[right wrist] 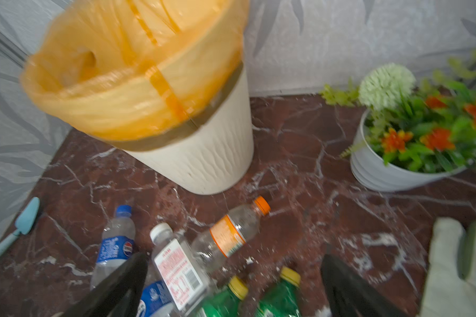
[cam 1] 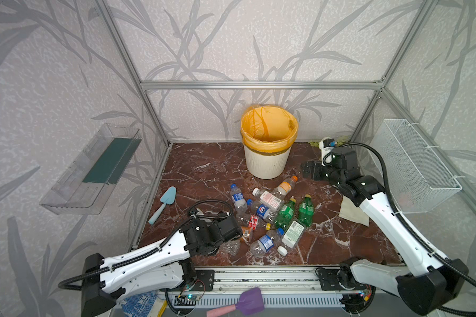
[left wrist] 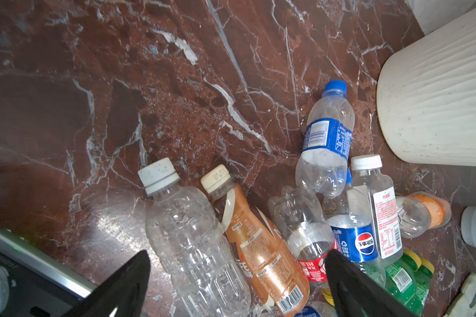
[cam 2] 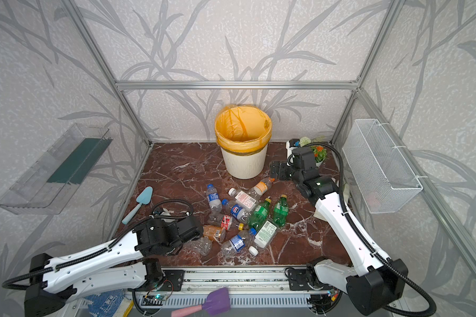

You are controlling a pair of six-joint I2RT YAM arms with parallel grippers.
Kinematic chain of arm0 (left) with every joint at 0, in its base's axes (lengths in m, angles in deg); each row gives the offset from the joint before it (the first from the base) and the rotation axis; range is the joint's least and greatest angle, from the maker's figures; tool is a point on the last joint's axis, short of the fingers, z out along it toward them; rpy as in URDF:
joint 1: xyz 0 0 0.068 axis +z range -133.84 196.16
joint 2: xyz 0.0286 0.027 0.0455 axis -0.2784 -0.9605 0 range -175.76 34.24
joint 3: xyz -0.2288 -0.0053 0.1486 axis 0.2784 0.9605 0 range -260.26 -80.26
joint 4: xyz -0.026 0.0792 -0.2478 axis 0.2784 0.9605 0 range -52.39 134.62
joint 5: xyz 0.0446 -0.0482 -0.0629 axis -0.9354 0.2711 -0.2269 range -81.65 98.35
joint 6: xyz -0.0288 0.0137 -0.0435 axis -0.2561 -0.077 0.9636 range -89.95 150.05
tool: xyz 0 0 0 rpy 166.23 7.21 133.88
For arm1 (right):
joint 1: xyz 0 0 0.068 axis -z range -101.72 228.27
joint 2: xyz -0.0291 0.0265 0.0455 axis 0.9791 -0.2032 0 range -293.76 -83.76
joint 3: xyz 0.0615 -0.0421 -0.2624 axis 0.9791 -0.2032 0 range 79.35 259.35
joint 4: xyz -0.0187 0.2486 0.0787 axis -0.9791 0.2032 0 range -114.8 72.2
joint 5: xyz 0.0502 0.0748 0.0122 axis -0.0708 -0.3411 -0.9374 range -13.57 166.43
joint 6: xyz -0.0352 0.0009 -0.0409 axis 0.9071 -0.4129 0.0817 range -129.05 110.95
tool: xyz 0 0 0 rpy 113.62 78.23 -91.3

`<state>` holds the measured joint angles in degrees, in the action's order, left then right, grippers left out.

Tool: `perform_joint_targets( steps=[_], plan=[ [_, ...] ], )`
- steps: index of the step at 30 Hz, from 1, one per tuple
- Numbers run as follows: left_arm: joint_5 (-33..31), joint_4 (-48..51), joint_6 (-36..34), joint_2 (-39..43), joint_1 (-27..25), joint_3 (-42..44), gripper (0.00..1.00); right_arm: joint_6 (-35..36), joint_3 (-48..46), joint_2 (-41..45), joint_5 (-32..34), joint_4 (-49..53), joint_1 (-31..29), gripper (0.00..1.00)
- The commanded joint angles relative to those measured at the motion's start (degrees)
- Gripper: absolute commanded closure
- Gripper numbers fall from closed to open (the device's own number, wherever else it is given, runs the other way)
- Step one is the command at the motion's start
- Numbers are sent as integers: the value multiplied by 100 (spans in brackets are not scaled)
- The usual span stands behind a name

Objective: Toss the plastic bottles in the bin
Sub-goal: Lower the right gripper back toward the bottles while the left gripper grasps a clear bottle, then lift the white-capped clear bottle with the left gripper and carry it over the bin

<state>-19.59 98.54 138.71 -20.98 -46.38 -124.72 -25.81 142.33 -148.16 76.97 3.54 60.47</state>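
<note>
Several plastic bottles (cam 1: 270, 216) lie in a heap on the red marble floor, in front of the bin (cam 1: 267, 162), a cream ribbed basket lined with an orange bag. Two of them are green (cam 2: 259, 214). My left gripper (left wrist: 237, 274) is open just over the heap's near-left end. A clear white-capped bottle (left wrist: 193, 241) and a brown bottle (left wrist: 261, 247) lie between its fingers, neither gripped. My right gripper (cam 1: 311, 170) hangs open and empty to the right of the bin. In its wrist view the green bottles and an orange-capped bottle (right wrist: 228, 236) lie below it.
A white flower pot (right wrist: 396, 175) stands in the back right corner. A pale cloth (cam 1: 351, 211) lies under the right arm. A blue trowel (cam 1: 162, 204) lies at the left. A wire basket (cam 1: 412, 164) hangs on the right wall and a clear shelf (cam 1: 91, 170) on the left wall.
</note>
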Motion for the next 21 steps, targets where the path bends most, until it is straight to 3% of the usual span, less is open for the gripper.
perform_joint_targets(
  steps=[1, 10, 15, 21],
  plan=[
    [218, -247, 677, -132, -92, 341, 4, -74, -571, 633, 27, 312, 165, 1],
    [543, -763, 702, -594, -139, 693, 10, -278, -1812, 1755, 70, 700, 462, 1],
    [799, -1418, 823, -655, -152, 1171, 15, -441, -1965, 1870, 70, 774, 471, 1],
    [839, -1518, 861, -744, -153, 1340, 16, -456, -1956, 1879, 46, 831, 471, 1]
  ],
)
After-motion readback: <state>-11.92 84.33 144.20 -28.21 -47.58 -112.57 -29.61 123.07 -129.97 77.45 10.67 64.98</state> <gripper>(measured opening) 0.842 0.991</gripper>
